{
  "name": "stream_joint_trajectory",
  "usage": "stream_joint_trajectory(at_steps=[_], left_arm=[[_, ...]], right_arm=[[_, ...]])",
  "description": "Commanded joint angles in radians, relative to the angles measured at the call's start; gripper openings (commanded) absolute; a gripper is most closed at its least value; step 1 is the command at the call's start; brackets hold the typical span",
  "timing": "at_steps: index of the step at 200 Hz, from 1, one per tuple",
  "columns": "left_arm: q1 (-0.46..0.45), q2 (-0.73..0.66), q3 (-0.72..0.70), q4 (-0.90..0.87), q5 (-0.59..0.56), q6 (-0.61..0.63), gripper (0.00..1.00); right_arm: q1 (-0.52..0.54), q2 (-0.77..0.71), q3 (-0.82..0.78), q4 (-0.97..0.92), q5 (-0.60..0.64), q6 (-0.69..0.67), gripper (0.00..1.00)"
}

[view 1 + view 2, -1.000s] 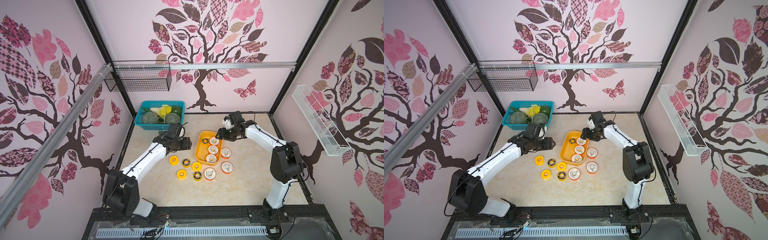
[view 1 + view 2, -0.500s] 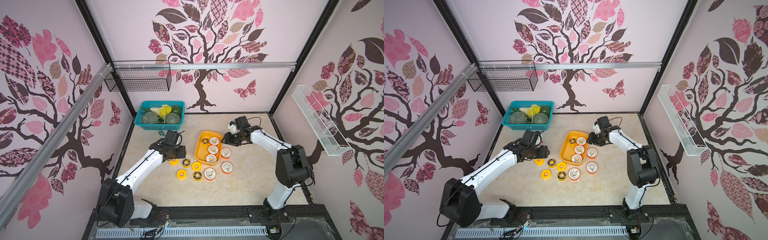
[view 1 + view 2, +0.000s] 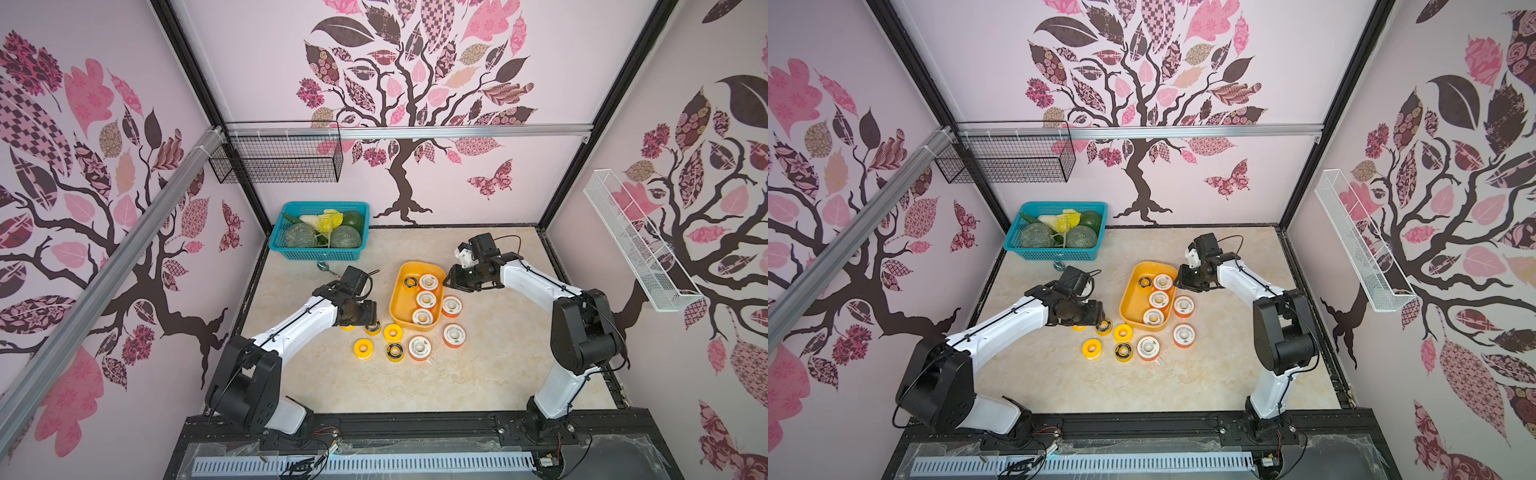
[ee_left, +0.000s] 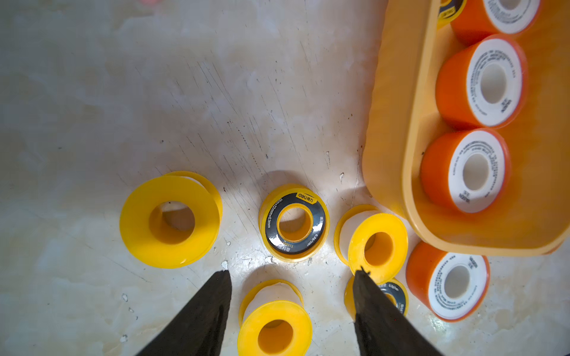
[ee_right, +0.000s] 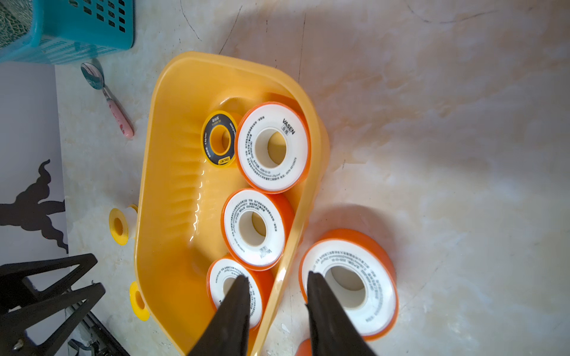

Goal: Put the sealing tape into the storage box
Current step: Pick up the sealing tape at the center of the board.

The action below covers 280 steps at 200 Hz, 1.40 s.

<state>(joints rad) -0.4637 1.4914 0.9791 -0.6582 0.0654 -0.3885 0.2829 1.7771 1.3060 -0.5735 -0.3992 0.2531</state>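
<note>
The storage box (image 3: 400,305) is a shallow orange-yellow tub at mid-table. It holds three orange sealing tape rolls (image 5: 273,148) and one black-labelled yellow roll (image 5: 219,140). Three more orange rolls (image 3: 454,335) lie outside it at the right and front. Several yellow rolls (image 3: 363,348) lie on the table to its front left. My left gripper (image 4: 290,276) hangs open just over these, with a yellow roll (image 4: 274,320) lying below its fingers, untouched. My right gripper (image 5: 277,279) hovers over the box's right rim (image 5: 296,243). Its jaws stand a narrow gap apart with nothing between them.
A teal basket (image 3: 318,249) of melons and greens stands at the back left, with a pink-handled spoon (image 3: 328,269) just in front of it. A black wire basket (image 3: 276,160) hangs on the back wall. A white wire shelf (image 3: 636,245) hangs on the right wall.
My left gripper has come forward and down over the yellow rolls. My right gripper has barely moved by the box's right rim, and its jaws have narrowed.
</note>
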Motion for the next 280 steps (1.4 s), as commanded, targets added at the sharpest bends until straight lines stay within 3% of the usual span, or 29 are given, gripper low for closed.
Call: stream_joint_trajectory(at_steps=[1, 20, 141, 197, 280], left_arm=[[-0.006, 0.033, -0.009, 0.041, -0.001, 0.007, 0.68], [-0.010, 0.065, -0.004, 0.051, -0.004, 0.009, 0.68], [-0.019, 0.163, 0.006, 0.098, -0.004, 0.020, 0.63], [-0.024, 0.166, -0.003, 0.112, 0.005, 0.034, 0.79], [-0.033, 0.242, 0.034, 0.112, 0.005, 0.043, 0.75]], right_arm=[[-0.004, 0.029, -0.005, 0.015, -0.021, 0.008, 0.32], [-0.004, 0.043, -0.001, 0.016, -0.026, 0.009, 0.28], [-0.003, 0.110, 0.014, 0.027, -0.032, 0.031, 0.29], [-0.001, 0.122, 0.023, 0.023, -0.043, 0.027, 0.30], [0.001, 0.120, 0.031, 0.009, -0.044, 0.022, 0.30]])
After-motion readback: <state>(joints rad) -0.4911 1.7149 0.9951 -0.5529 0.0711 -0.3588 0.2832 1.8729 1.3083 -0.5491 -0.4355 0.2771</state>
